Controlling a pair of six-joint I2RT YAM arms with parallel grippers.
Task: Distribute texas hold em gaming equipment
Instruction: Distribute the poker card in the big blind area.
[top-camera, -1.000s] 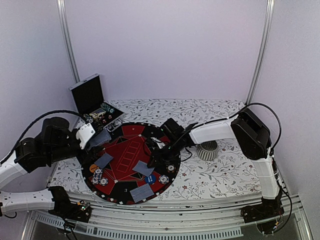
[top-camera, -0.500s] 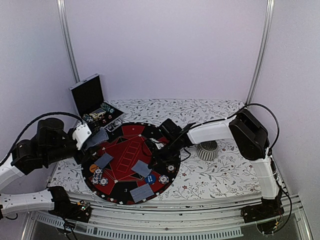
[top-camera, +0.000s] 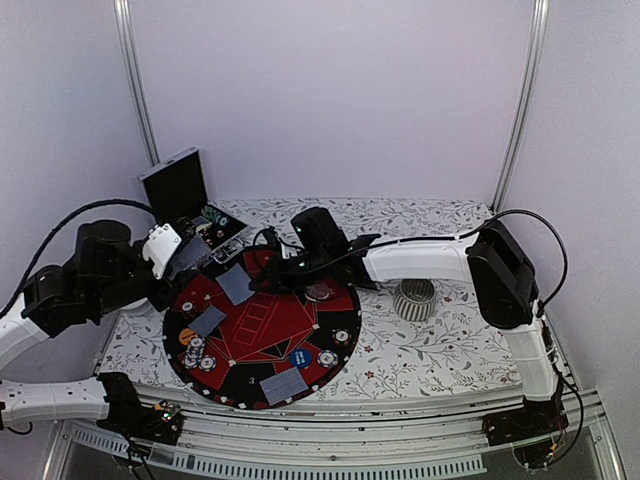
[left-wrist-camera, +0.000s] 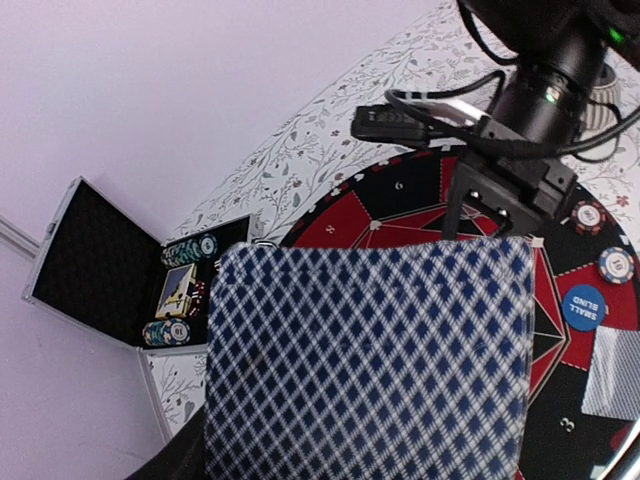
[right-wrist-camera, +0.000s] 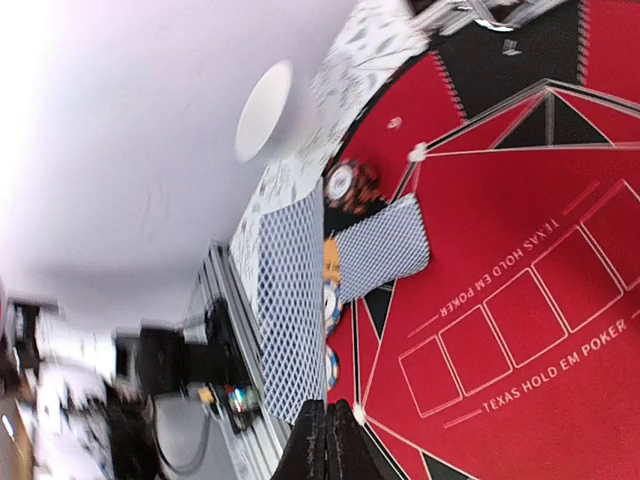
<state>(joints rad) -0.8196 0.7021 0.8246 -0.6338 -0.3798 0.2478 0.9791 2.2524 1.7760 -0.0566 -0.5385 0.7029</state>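
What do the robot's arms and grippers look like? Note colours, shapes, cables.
Both arms mix white tubular links with bulky black joints. The left arm has a white wrist shell; the right gripper is black. Black cables loop along each.

red felt (right-wrist-camera: 500, 240): TEXAS HOLD EM POKER | blue disc (left-wrist-camera: 583, 306): SMALL BLIND | black rim (left-wrist-camera: 405, 200): 6, 3

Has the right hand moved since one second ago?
Yes. The right hand went leftward and farther back across the round mat, away from the ribbed silver cup, which stayed in place.
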